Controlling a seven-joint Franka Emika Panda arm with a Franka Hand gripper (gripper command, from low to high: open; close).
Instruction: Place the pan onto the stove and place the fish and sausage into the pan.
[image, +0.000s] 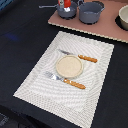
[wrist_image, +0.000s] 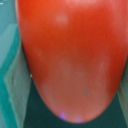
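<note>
At the top of the exterior view, on the stove (image: 100, 29), the pan (image: 66, 11) sits with its thin handle pointing left, and just above its bowl a red shape shows with a pale part on top of it, which I take to be the sausage (image: 67, 8) with the gripper (image: 67, 4) over it. The wrist view is almost filled by that sausage (wrist_image: 72, 60), its glossy red skin pressed between two pale finger pads (wrist_image: 11, 75) at either side, so the gripper is closed on it.

The sausage looks small, light and smooth. I judge it hard and slippery rather than soft, since the skin shines and shows no dent where the pads meet it. Its rounded sides give little flat surface to grip, so a hold across the widest part, as here, seems the safest; nearer the tapered end it could squirt out.

Most of the arm lies outside the exterior view; only its tip shows at the top edge, coming straight down over the pan. Whether the sausage touches the pan floor I cannot tell.

The fish is not visible to me. A deeper pot (image: 91, 12) stands just right of the pan. Nearer, a placemat (image: 45, 85) carries a plate (image: 68, 65), a knife (image: 80, 57) and a fork (image: 66, 80).
</note>
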